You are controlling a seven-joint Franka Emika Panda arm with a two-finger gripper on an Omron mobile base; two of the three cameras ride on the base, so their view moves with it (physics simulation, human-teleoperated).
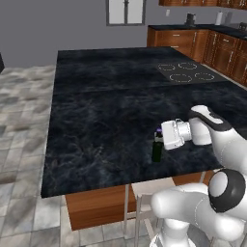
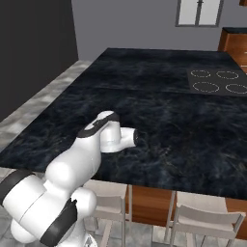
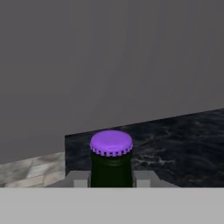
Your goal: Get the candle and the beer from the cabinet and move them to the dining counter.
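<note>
Beer (image 1: 157, 149) stands upright on the black grey-veined bench (image 1: 106, 116), near its front edge and well apart from the four-ring cooktop (image 1: 186, 71) inset toward the far right corner. The bottle is slim, of dark green glass that reads almost black against the marble, and it carries a purple crimped cap (image 3: 111, 142) seen close up in the hand view. The jaws (image 1: 159, 136) reach it from the side, level with the neck, and are clenched on the beer: in the hand view a pale finger (image 3: 78, 179) sits tight against each flank of the neck just below the cap, with no gap showing. From the left base view the white hand lies roughly horizontal, its wrist pointing left toward the bottle, whose body hangs straight down below the grip to the bench surface; whether the base actually touches the marble cannot be told. In the right base view the arm's own bulk hides the bottle. Beyond the bench, reddish-brown low cabinets (image 1: 183, 41) line the far wall under a dark worktop, and pale chairs (image 2: 202, 222) stand tucked at the near edge.
</note>
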